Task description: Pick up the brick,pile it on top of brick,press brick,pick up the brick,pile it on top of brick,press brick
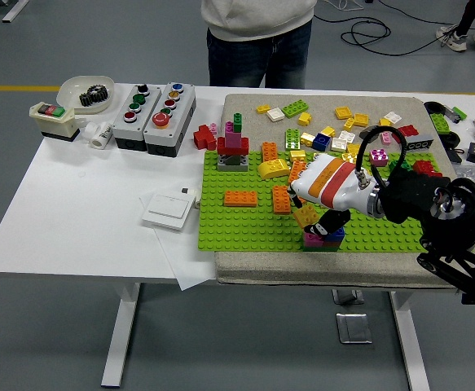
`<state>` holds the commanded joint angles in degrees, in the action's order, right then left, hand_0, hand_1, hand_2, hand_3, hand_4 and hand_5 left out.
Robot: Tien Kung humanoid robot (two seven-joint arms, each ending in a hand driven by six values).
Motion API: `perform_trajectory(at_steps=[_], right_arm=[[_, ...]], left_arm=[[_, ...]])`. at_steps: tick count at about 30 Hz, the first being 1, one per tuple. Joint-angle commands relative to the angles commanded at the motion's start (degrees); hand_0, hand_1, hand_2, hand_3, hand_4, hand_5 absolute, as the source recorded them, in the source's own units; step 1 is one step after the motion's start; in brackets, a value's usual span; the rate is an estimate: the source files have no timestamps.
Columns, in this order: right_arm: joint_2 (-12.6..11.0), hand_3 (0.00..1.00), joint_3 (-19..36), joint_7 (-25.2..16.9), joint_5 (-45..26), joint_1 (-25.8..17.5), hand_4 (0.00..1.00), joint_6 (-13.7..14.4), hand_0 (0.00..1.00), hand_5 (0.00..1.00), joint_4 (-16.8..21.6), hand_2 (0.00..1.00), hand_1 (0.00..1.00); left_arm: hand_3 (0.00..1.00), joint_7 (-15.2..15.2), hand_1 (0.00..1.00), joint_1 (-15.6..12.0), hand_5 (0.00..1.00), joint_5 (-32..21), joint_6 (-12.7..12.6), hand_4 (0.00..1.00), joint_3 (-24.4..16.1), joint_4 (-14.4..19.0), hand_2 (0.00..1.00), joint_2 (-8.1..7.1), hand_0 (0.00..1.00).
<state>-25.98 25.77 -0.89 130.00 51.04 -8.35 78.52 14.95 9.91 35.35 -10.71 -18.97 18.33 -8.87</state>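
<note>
The right hand (323,195), white with orange and red bands, reaches in from the worktop's right edge over the green baseplate (245,224), its fingers curled down around a yellow brick (306,216) held tilted just above a small stack (323,238) of pink, blue and green bricks near the baseplate's front edge; the fingertips show above the stack, and the brick is not seated on it. The left hand does not show. No writing can be read anywhere (print on the boxes is too small). On the baseplate an orange brick (239,198) lies flat toward the left, another orange one (281,199) stands just beside the hand, and a tower (233,145) of red, pink and green bricks stands at the far left corner. Loose bricks (343,122) in many colours lie scattered across the grey mat (245,104) beyond the baseplate. On the worktop's left half sit two grey button boxes (154,106), a small switch box (54,120), a bowl with a black gear (86,88), and a white wall switch (169,209) on paper near the baseplate's left edge. A person (257,37) stands at the far edge, hands out of sight.
</note>
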Motion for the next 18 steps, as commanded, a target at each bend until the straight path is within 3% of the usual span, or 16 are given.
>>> perform_trajectory(at_steps=[5,12,18], right_arm=[[0.95,0.482,0.12,3.31,-1.96,0.95,0.845,-2.13,0.002,0.317,-0.16,0.018,0.002],[2.72,0.481,0.62,10.25,-11.72,3.27,0.86,-7.92,0.002,0.304,-0.77,0.017,0.002],[3.67,0.48,0.79,13.76,-18.78,3.9,0.875,-8.97,0.002,0.291,-0.14,0.016,0.002]], left_arm=[[0.61,0.01,0.722,0.05,0.681,0.06,-0.01,0.721,-0.06,-0.02,0.746,-0.06,0.701],[0.612,0.05,0.722,0.3,0.682,0.23,-0.01,0.721,-0.16,0.0,0.746,-0.28,0.7],[0.611,0.19,0.722,0.26,0.682,0.56,0.03,0.721,-0.38,-0.01,0.745,-0.35,0.7]])
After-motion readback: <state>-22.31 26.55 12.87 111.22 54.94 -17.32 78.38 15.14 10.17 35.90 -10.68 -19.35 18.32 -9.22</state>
